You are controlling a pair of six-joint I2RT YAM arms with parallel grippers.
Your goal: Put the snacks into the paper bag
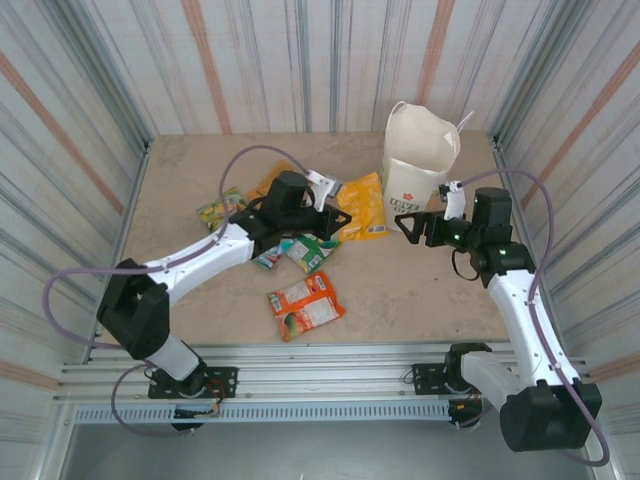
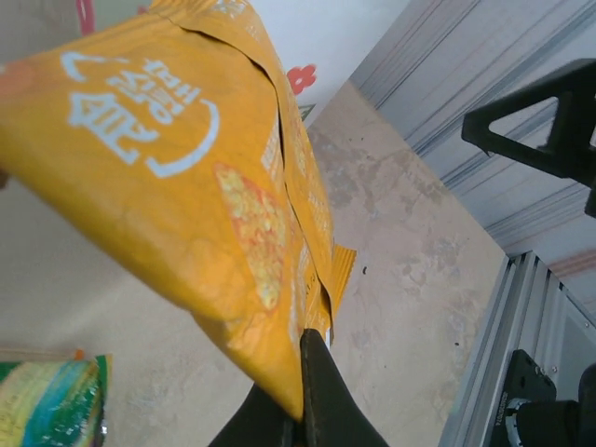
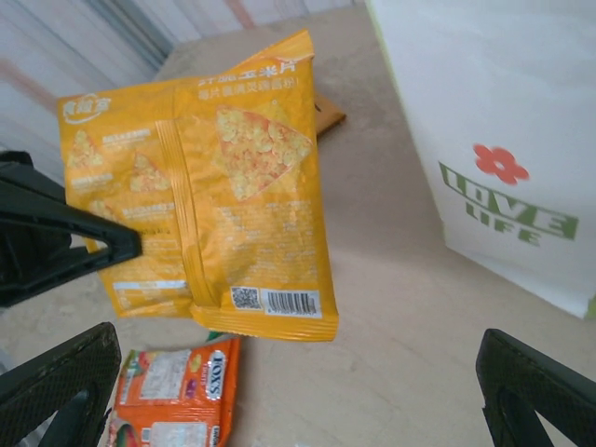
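My left gripper (image 1: pixel 338 214) is shut on the edge of a yellow snack packet (image 1: pixel 363 206), holding it above the table left of the paper bag (image 1: pixel 420 158). In the left wrist view the black jaws (image 2: pixel 304 377) pinch the packet's (image 2: pixel 177 168) lower corner. The right wrist view has the same packet (image 3: pixel 233 196) hanging upright with its barcode side showing, and the white bag (image 3: pixel 494 112) with green lettering and a red flower at the right. My right gripper (image 1: pixel 412 226) stands open beside the bag's front, its fingers (image 3: pixel 58 384) wide apart with nothing between them.
Other snacks lie on the table: an orange FOX'S packet (image 1: pixel 305 305) near the front, green packets (image 1: pixel 308 250) under my left arm, one more (image 1: pixel 220 210) at the left and an orange one (image 1: pixel 268 183) behind. Corrugated walls close three sides.
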